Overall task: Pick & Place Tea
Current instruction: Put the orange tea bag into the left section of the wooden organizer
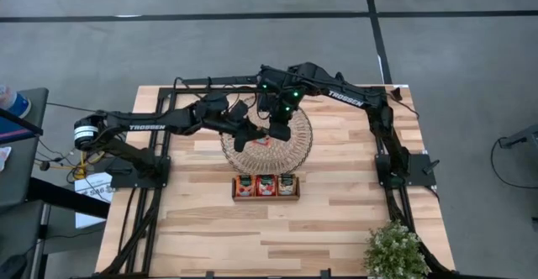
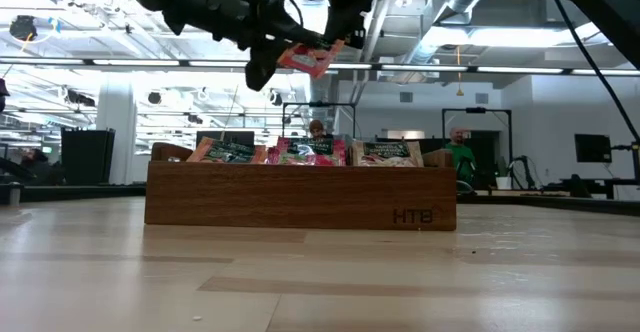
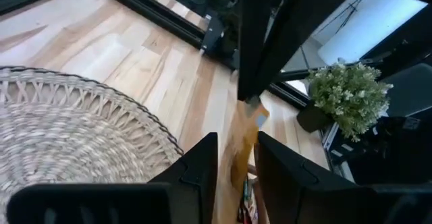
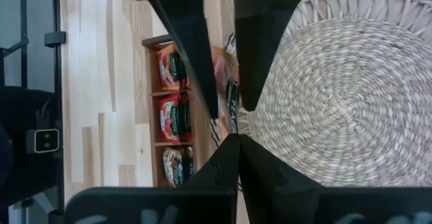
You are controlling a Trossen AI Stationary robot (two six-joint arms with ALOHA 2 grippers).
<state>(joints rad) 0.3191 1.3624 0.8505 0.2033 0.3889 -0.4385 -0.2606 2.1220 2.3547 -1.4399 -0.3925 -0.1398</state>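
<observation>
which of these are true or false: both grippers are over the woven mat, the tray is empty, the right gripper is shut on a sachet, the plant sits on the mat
1. Both grippers, left gripper and right gripper, are over the woven mat. True.
2. The wooden tray is empty. False: each of its three compartments holds tea sachets.
3. The right gripper is shut on a sachet. True.
4. The plant sits on the mat. False: it stands at a table corner, away from the mat.
</observation>
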